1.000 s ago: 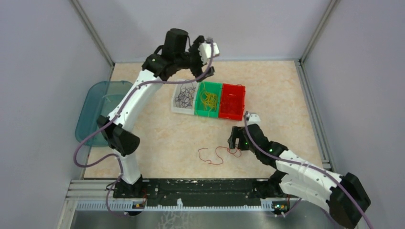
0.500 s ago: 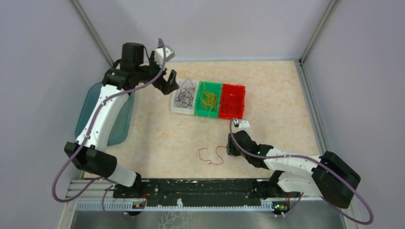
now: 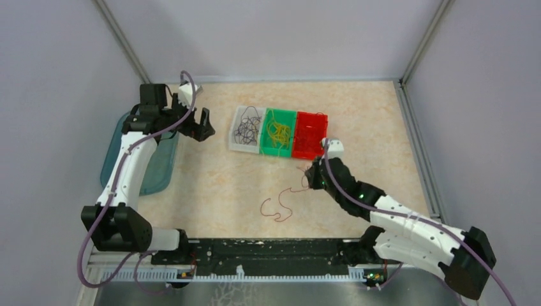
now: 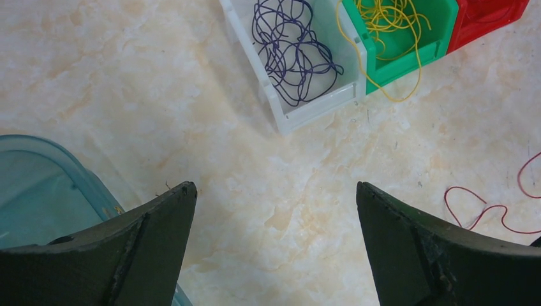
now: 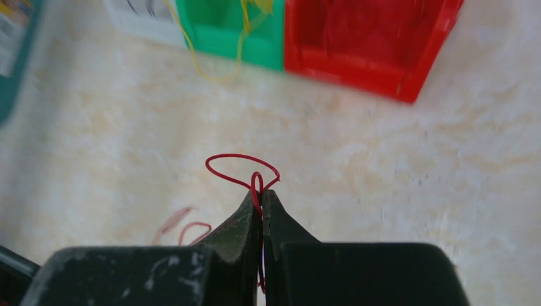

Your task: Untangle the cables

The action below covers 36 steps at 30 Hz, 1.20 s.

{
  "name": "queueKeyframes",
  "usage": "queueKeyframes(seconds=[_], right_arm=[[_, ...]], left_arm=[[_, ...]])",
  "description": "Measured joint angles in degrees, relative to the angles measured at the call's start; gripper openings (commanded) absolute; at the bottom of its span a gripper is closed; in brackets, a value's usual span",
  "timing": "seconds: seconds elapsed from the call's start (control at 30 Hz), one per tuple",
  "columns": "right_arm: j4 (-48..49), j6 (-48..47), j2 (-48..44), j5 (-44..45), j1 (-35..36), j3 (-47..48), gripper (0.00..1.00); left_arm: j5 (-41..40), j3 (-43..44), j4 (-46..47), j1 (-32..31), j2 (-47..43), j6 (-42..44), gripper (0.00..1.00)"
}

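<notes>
No word, brand, number or sign is legible in any view. A pale printed patch (image 5: 11,16) on the teal tray (image 5: 16,70), in the right wrist view, is too blurred to read.

The whole table (image 3: 210,185) was viewed by the overhead camera from high above and behind the arms (image 3: 134,159), at some distance. The left wrist camera was directed steeply downward between its own fingers (image 4: 147,255), near to the table, with the white bin (image 4: 319,107) ahead. The right wrist camera was held lower and closer, directed forward to the red bin (image 5: 357,70). The three bins (image 3: 275,153) and the red wire (image 5: 256,185) were shared by all three views.
</notes>
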Motion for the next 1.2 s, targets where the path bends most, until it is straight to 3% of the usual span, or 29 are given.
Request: queueKeyframes(seconds=[0.3,0.7,1.03,1.2], right_arm=[[-3.37,-10.01,3.17,-1.51,-17.18,30.91,0.00],[0.37,-19.50,18.03,-1.70,-26.47,36.83,0.00],[1.25,-23.50,24.61,-1.92,-27.93,57.59,0.00],[2.67,-23.63,24.85,-2.03,-28.00,62.16,0.00]], left_arm=[[1.73,-7.34,4.85,7.43,-0.15,-0.22,1.00],[2.14,-10.05,6.69,8.55,0.52,-0.26,1.00],[3.32,-10.08,7.41,8.59,0.52,-0.50,1.00],[3.56,-10.08,7.41,8.59,0.52,-0.50,1.00]])
